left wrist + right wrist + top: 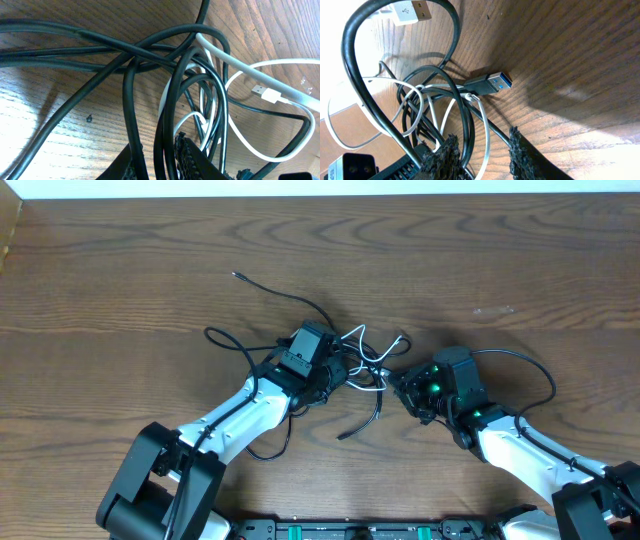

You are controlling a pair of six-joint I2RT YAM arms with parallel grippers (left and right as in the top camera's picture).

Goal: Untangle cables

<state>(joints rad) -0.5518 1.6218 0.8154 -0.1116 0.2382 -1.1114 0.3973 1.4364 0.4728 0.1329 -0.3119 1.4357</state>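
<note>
- We find the cables [368, 358] bunched in one tangle on the middle of the table [120, 290].
- The left gripper [338, 372] sits at the tangle's left edge and the right gripper [402, 387] at its right edge, facing each other across it.
- One strand runs out toward the far left, its loose end [237, 276] well apart from the tangle.
- A near end [345, 436] lies in front of the tangle, between the two arms.
- In the left wrist view, strands cross over one another beyond the left fingers [192, 157], and two pass between them. A flat plug [263, 93] lies to the right.
- In the right wrist view, strands pass between the right fingers [522, 152]. A second plug [491, 82] lies on the table just beyond them.
</note>
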